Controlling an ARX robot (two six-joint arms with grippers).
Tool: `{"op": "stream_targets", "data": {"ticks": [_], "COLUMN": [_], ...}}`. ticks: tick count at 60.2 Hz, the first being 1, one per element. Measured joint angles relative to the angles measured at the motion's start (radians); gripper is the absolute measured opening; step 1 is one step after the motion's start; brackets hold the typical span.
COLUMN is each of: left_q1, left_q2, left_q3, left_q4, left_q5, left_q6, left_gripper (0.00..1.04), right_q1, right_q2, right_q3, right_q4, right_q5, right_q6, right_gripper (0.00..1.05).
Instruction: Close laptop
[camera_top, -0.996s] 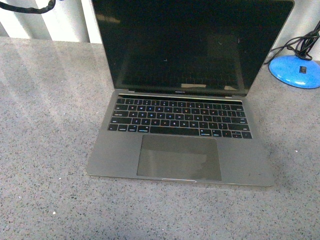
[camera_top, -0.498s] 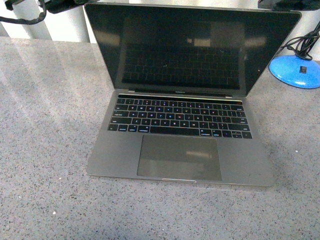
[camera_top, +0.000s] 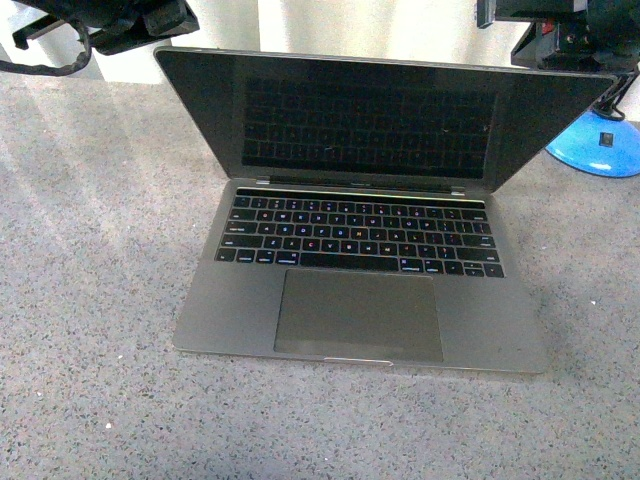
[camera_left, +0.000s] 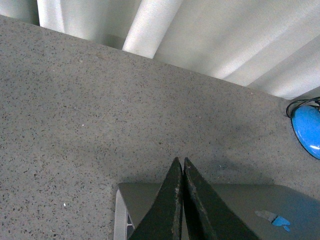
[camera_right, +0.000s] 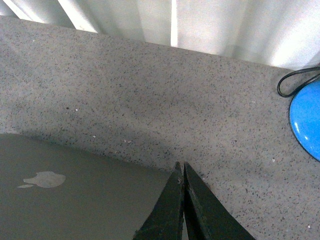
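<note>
The space-grey laptop (camera_top: 362, 300) lies open on the speckled grey table, black keyboard and trackpad facing me. Its black screen (camera_top: 370, 120) tilts forward over the keys. My left gripper (camera_left: 179, 162) is shut and rests behind the lid's top left corner; the lid (camera_left: 240, 205) with the apple logo (camera_left: 272, 219) shows beneath it. My right gripper (camera_right: 181, 166) is shut behind the lid's top right corner; the lid (camera_right: 75, 200) and logo (camera_right: 45, 179) show there too. In the front view the two arms appear as dark shapes above the lid, the left arm (camera_top: 130, 22) and the right arm (camera_top: 560, 30).
A blue round base (camera_top: 600, 140) with a black cable stands at the back right; it also shows in the left wrist view (camera_left: 307, 130) and the right wrist view (camera_right: 306, 120). White corrugated wall (camera_left: 200, 35) runs behind the table. The table's far edge lies just behind the laptop.
The screen has tilted forward and down toward the keyboard. Both arms have come down into the front view behind the lid's top corners.
</note>
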Motion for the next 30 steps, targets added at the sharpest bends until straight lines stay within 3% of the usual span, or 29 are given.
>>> {"op": "stream_targets", "data": {"ticks": [30], "left_q1": [0.0], "left_q2": [-0.002], "left_q3": [-0.061], "left_q4": [-0.003], "left_q5": [0.051], "left_q6": [-0.063], "left_gripper": [0.04], "right_q1": [0.008], "right_q2": [-0.012], "right_q3": [-0.065], "right_q4": [0.027], "right_q5": [-0.008], "right_q6": [0.057], "right_gripper": [0.01]}}
